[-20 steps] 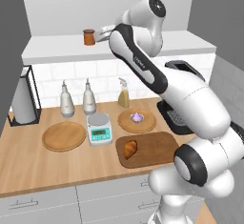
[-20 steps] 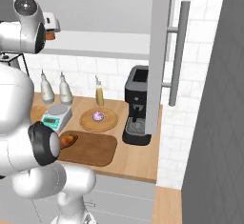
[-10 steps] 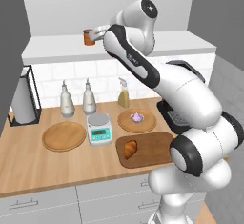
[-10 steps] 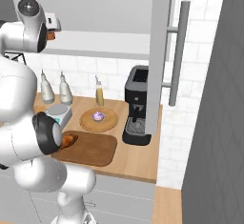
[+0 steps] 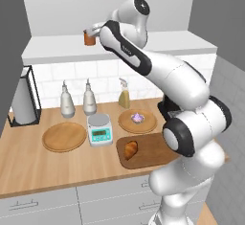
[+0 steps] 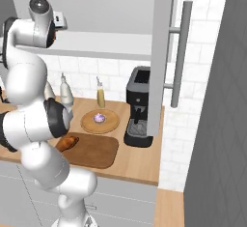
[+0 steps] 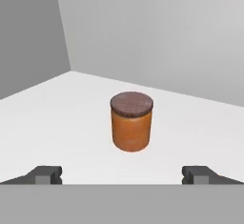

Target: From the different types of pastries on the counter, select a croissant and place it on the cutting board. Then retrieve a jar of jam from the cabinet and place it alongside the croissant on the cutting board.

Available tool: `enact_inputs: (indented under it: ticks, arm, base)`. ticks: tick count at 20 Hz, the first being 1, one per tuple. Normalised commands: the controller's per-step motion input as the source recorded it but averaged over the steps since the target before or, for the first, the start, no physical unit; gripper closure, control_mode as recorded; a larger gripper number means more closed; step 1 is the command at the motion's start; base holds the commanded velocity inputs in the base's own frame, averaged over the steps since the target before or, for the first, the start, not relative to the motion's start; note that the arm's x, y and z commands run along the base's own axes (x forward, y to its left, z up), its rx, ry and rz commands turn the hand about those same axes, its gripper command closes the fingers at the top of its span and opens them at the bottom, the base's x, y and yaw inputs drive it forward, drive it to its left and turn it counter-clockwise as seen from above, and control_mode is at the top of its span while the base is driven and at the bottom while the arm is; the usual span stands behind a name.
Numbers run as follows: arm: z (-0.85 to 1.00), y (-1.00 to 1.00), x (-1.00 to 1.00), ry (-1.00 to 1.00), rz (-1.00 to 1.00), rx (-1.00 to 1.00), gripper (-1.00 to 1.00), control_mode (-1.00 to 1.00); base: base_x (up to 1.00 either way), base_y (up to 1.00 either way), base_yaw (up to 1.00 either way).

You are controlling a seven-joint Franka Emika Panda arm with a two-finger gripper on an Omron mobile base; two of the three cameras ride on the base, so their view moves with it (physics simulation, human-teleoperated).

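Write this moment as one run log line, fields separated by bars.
phase: reaching for jar of jam | gripper: open, short of jar | croissant: on cutting board | jar: upright on cabinet shelf

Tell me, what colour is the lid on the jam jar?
Dark brown, on the jar of jam; clearest in the hand view.

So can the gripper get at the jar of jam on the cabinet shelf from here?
Probably yes. The gripper is open, its fingertips wide apart, facing the jar of jam, which stands upright alone on the bare shelf with nothing between.
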Motion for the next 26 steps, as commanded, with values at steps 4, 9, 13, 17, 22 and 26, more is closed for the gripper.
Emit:
enact_inputs:
  ticks: [4, 9, 13, 17, 22, 26]
  arm:
    - [0.0, 0.28, 0.11, 0.0, 0.0, 0.0, -1.0, -1.0]
    - [0.0, 0.14, 0.01, 0.01, 0.02, 0.0, -1.0, -1.0]
    - [0.0, -0.06, 0.22, 0.03, 0.01, 0.01, -1.0, -1.0]
    - [0.0, -0.08, 0.37, 0.08, 0.0, 0.01, -1.0, -1.0]
    - [0.0, 0.01, 0.18, 0.02, 0.0, 0.0, -1.0, -1.0]
    - [0.0, 0.05, 0.11, 0.0, 0.0, 0.0, -1.0, -1.0]
  base:
    - [0.0, 0.0, 0.0]
    - [0.0, 0.0, 0.0]
    - [0.0, 0.0, 0.0]
    - [0.0, 0.0, 0.0]
    - [0.0, 0.0, 0.0]
    - [0.0, 0.0, 0.0]
